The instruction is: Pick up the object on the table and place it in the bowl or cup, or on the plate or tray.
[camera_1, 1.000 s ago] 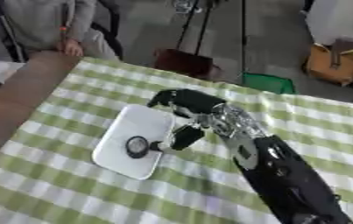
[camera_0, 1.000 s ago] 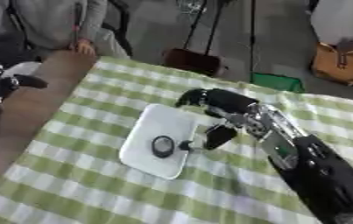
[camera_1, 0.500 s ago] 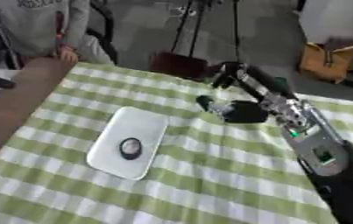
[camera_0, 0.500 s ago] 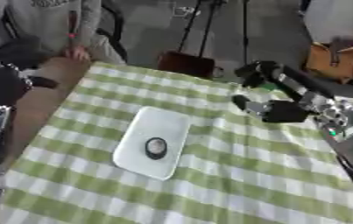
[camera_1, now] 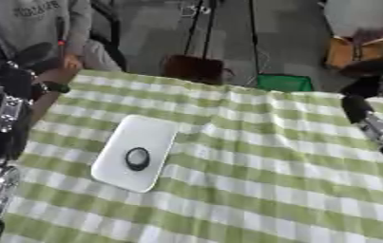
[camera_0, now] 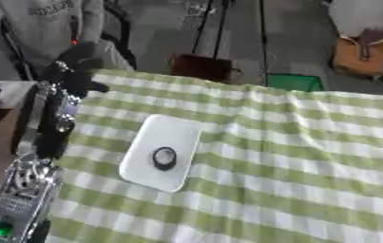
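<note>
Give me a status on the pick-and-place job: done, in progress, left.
Done: the small dark round object lies on the white rectangular tray, on the green-and-white checked tablecloth. In hand: nothing; the right robot hand shows at the right edge, clear of the tray, its fingers unreadable. The left arm stands beside the tray. Left: nothing visible to move.

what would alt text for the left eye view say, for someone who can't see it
A small dark round object lies on a white tray on a table with a green and white checked cloth. The robot's left arm rises along the left edge, its hand near the table's far corner.
</note>
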You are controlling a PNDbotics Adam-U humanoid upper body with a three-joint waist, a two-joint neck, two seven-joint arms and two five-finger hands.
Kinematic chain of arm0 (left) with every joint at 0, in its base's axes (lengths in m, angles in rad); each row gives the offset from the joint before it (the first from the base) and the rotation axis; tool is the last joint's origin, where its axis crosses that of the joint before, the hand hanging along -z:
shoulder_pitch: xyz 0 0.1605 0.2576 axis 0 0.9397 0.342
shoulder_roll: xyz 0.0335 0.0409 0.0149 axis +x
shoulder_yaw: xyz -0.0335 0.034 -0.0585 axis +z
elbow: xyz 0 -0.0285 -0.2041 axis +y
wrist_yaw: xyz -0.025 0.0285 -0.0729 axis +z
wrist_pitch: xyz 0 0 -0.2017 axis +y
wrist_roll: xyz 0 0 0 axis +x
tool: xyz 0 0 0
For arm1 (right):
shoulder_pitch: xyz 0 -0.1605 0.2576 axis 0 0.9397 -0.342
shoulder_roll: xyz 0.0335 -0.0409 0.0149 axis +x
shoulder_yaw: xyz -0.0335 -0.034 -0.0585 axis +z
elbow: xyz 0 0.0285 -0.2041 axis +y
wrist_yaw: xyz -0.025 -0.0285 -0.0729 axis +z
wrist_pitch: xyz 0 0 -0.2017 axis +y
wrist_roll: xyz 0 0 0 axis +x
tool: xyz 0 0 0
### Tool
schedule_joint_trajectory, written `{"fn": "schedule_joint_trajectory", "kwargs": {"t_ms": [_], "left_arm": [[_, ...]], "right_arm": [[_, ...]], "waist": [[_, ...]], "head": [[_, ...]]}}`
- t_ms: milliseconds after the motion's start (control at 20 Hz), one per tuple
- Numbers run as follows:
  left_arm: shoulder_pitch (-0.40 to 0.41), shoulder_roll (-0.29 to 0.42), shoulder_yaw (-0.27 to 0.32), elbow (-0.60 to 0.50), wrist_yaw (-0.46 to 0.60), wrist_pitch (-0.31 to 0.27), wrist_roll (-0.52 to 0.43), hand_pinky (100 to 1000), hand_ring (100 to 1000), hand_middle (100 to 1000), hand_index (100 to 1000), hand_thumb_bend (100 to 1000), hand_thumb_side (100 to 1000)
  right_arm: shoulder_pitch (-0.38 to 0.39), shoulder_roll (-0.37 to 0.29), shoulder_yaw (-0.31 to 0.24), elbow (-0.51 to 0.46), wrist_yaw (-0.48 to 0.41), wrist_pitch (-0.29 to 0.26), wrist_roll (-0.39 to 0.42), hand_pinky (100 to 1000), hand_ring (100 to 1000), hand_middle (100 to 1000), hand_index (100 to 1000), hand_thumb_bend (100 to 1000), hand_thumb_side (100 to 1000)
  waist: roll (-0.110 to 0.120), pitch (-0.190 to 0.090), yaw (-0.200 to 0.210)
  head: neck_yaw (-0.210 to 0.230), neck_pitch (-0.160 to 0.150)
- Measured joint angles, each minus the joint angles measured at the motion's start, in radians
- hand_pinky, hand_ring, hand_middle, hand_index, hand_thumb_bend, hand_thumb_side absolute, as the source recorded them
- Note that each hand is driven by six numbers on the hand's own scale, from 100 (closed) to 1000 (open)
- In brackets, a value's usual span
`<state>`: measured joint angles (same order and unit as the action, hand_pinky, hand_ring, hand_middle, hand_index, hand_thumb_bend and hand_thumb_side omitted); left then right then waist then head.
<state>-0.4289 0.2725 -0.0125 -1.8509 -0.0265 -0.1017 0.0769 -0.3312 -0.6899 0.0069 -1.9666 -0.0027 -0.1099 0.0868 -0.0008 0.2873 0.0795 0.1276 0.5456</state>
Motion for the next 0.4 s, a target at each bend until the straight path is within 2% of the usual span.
{"fn": "schedule_joint_trajectory", "kwargs": {"t_ms": [150,200,400], "left_arm": [[0.000,-0.001,0.010,0.009,-0.006,-0.003,0.015,622,847,872,842,510,757],[0.000,-0.001,0.011,0.010,-0.009,-0.004,0.018,623,854,878,854,508,757],[0.005,-0.001,0.018,0.014,-0.019,-0.007,0.028,624,855,881,858,506,760]], "right_arm": [[0.052,0.007,-0.034,-0.008,-0.009,-0.035,-0.035,651,686,749,811,280,601],[0.062,0.011,-0.042,-0.009,-0.011,-0.044,-0.044,643,682,745,808,245,617],[0.111,0.045,-0.083,-0.010,-0.022,-0.069,-0.086,633,675,738,806,234,620]], "waist": [[0.021,0.011,-0.024],[0.024,0.013,-0.028],[0.036,0.013,-0.057]], "head": [[0.028,-0.001],[0.033,-0.001],[0.040,-0.001]]}}
